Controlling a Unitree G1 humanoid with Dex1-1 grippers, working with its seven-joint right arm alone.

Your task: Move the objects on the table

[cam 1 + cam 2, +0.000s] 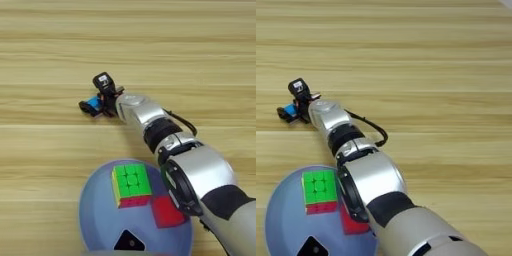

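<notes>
- Three things sit on our plate [95,210]: the puzzle cube [131,184], the red cube [165,212] beside it, and the dotted block [129,243] at the near rim.
- Our end effector [95,99] reaches out over the counter [200,60], fingers closing around the blue bar [93,103].

Bare table [190,55] lies open; the blue plate [95,210] crowds the near edge.

Robot test bench, plain wooden table [200,45], toy cubes on plate [95,220]
</notes>
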